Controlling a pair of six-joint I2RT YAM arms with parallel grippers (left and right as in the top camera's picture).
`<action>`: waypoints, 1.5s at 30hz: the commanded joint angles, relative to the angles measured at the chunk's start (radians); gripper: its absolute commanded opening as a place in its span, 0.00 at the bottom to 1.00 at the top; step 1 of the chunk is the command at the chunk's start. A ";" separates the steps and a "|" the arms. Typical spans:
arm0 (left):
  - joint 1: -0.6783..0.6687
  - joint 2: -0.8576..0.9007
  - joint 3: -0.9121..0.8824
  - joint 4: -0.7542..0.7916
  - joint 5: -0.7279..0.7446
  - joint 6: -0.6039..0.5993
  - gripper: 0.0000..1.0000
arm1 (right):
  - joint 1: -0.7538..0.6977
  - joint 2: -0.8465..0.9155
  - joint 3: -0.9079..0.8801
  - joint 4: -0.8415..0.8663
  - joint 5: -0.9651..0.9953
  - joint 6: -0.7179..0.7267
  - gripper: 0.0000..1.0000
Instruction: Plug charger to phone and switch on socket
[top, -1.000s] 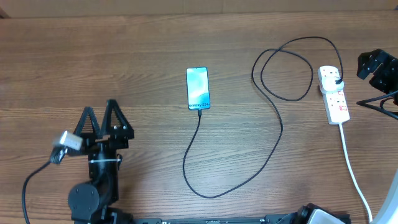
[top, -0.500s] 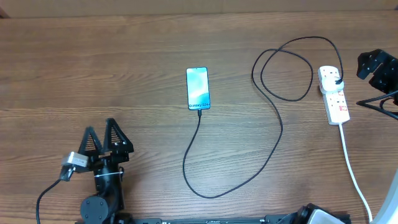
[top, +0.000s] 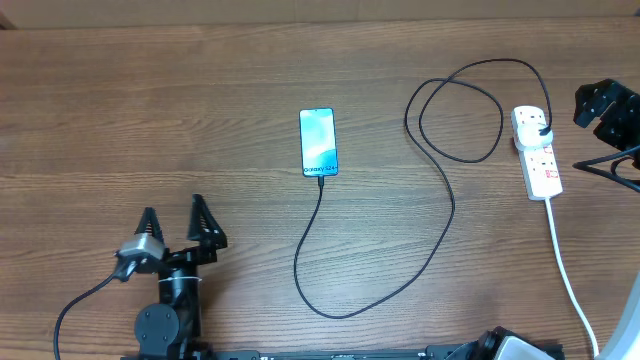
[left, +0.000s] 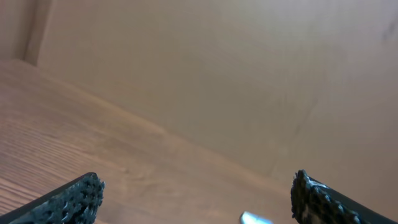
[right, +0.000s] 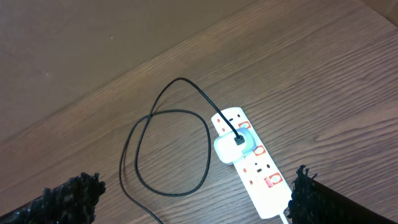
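- The phone (top: 318, 142) is pictured lit at the middle of the tabletop (top: 150, 90), its long axis running away from the robot. The tip of the charger (top: 440, 225) is met at its near short edge, though whether it is fully seated cannot be told.
- The charger is looped across to the socket (top: 538, 152), where its plug is seen seated toward the far end.
- The socket is laid lengthwise, near to far, at the right side of the tabletop, just beside the right arm (top: 605, 110). That arm's jaws are spread wide and empty. In the right wrist view the socket is seen ahead of them, angled off to the right.
- The left arm (top: 170, 300) is placed at the near left, jaws likewise spread wide on nothing, well apart from phone and socket.
- The switch is judged the step still open, and it is best reached by the right arm.
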 joint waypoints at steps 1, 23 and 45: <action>0.008 -0.013 -0.003 -0.047 0.123 0.277 1.00 | -0.003 0.000 0.008 0.004 0.010 0.006 1.00; 0.008 -0.013 -0.003 -0.206 0.250 0.531 1.00 | -0.003 0.000 0.008 0.004 0.010 0.006 1.00; 0.040 -0.013 -0.003 -0.206 0.247 0.530 1.00 | -0.003 0.000 0.008 0.004 0.010 0.006 1.00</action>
